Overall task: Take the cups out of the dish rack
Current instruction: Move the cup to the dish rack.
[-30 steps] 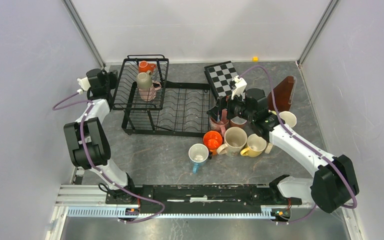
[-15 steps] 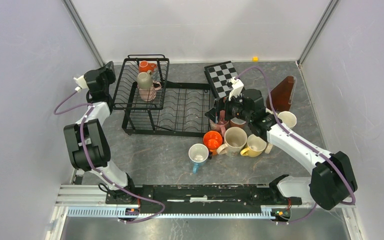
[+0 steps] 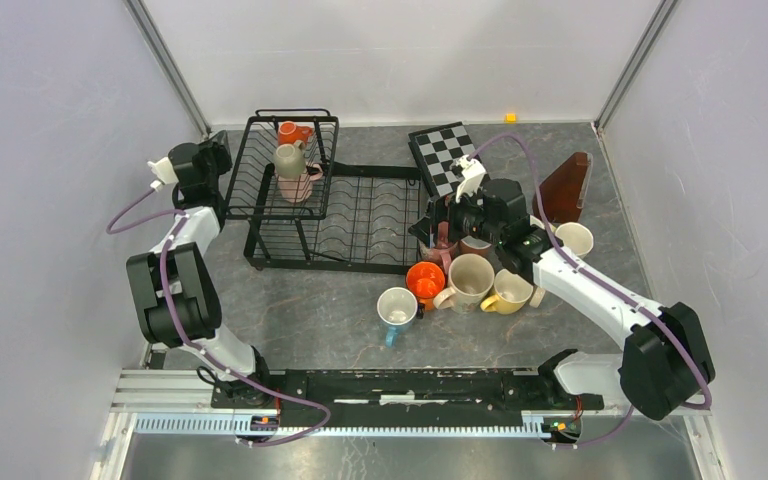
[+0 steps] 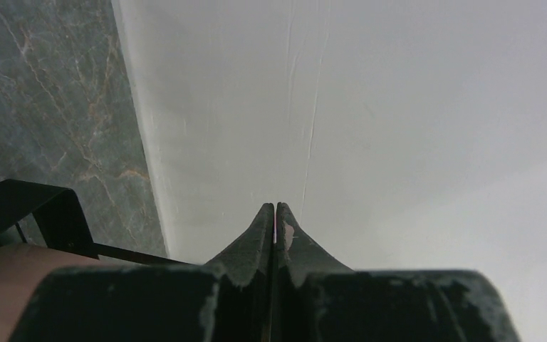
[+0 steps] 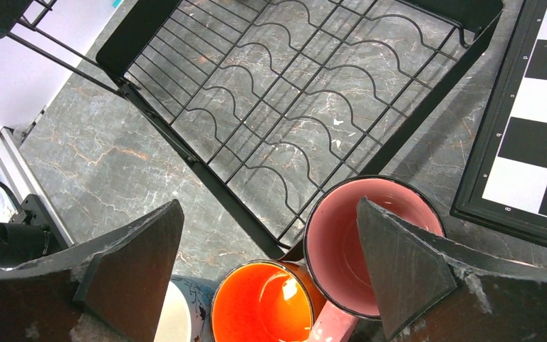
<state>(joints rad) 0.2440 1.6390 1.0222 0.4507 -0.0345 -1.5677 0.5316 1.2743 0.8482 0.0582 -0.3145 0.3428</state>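
Observation:
The black wire dish rack (image 3: 360, 225) stands at centre left; its taller basket part (image 3: 260, 170) holds an orange cup (image 3: 290, 132), a beige cup (image 3: 288, 160) and a pink cup (image 3: 302, 185). My left gripper (image 3: 220, 150) is shut and empty beside the basket's left wall; in the left wrist view its closed gripper (image 4: 275, 208) points at the white wall. My right gripper (image 3: 430, 225) is open and empty above a pink cup (image 5: 342, 249) and an orange cup (image 5: 260, 306) on the table by the tray part (image 5: 278, 107).
Several more cups cluster on the table: cream (image 3: 470, 280), yellow (image 3: 507, 290), light blue (image 3: 397, 307), and a pale one (image 3: 575, 238) further right. A checkerboard (image 3: 445, 155) and a brown wedge (image 3: 565, 188) lie behind them. Enclosure walls are close around.
My right gripper has stayed in place over the pink cup. My left wrist has turned a little beside the basket. The cups have not moved.

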